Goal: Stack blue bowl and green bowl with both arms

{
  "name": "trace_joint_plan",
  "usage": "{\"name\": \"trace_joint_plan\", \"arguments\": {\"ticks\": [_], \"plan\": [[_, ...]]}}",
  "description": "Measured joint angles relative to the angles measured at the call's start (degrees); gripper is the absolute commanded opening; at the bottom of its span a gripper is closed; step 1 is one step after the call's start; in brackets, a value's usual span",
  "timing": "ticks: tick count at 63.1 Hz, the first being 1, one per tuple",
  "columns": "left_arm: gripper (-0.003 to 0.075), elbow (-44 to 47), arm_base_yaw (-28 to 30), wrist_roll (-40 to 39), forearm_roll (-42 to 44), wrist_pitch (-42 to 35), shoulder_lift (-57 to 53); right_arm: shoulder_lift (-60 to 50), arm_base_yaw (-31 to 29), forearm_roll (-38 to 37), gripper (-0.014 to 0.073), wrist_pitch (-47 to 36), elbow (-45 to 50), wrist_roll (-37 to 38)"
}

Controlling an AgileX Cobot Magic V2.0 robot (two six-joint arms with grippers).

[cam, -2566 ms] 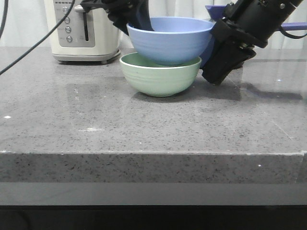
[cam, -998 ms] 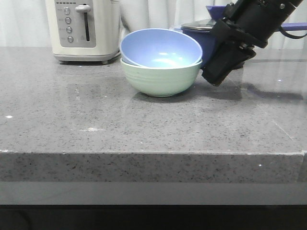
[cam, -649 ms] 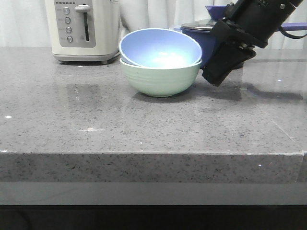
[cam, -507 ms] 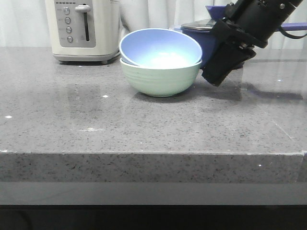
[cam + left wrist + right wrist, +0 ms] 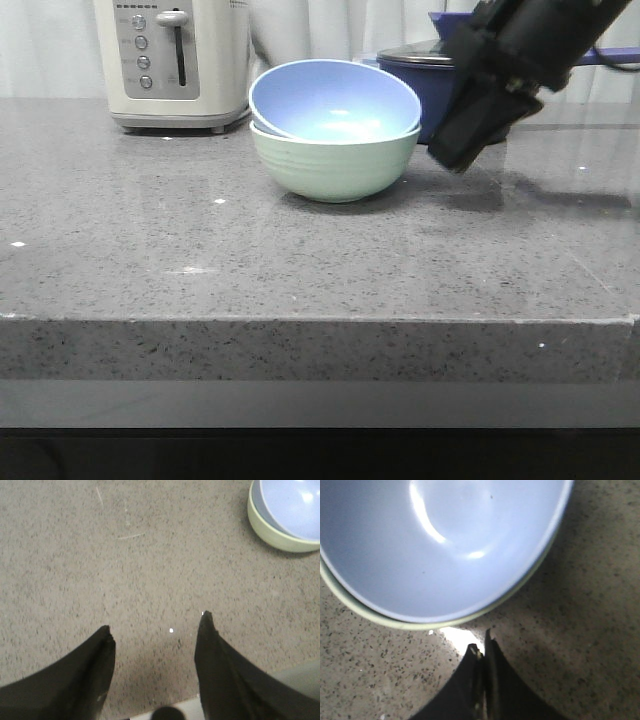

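Observation:
The blue bowl (image 5: 335, 98) sits tilted inside the green bowl (image 5: 333, 167) on the grey counter. Both show in the right wrist view, blue bowl (image 5: 445, 545) over the green bowl's rim (image 5: 385, 622), and in the left wrist view, blue bowl (image 5: 295, 505) and green bowl (image 5: 270, 532). My right gripper (image 5: 482, 642) is shut and empty, just beside the bowls; in the front view it (image 5: 452, 160) hangs to their right, above the counter. My left gripper (image 5: 155, 625) is open and empty over bare counter, away from the bowls, and out of the front view.
A cream toaster (image 5: 172, 62) stands at the back left. A dark navy lidded saucepan (image 5: 420, 70) stands behind the bowls, partly hidden by my right arm. The counter's front edge (image 5: 320, 320) runs across the front view.
The left arm let go of the blue bowl and left the front view; the bowl settled tilted in the green bowl. The right arm has just lifted slightly up and right.

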Motion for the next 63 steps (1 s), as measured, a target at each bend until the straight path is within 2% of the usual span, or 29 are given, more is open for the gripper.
{"name": "trace_joint_plan", "arguments": {"ticks": [15, 22, 51, 63], "plan": [[0.0369, 5.43, 0.14, -0.11, -1.64, -0.13, -6.69, -12.83, 0.00, -13.02, -0.0054, 4.44, 0.40, 16.23], [0.0369, 5.97, 0.14, -0.11, -2.02, -0.13, -7.63, -21.16, 0.00, -17.42, -0.0054, 4.38, 4.18, 21.99], [0.0369, 6.10, 0.14, -0.11, -2.24, -3.51, -7.63, -58.69, 0.00, -18.92, -0.0054, -0.41, 27.61, 31.25], [0.0369, 6.10, 0.14, -0.11, -2.33, -3.67, -7.63, -67.60, 0.00, -22.07, -0.0054, -0.43, 33.01, 36.77]]}}
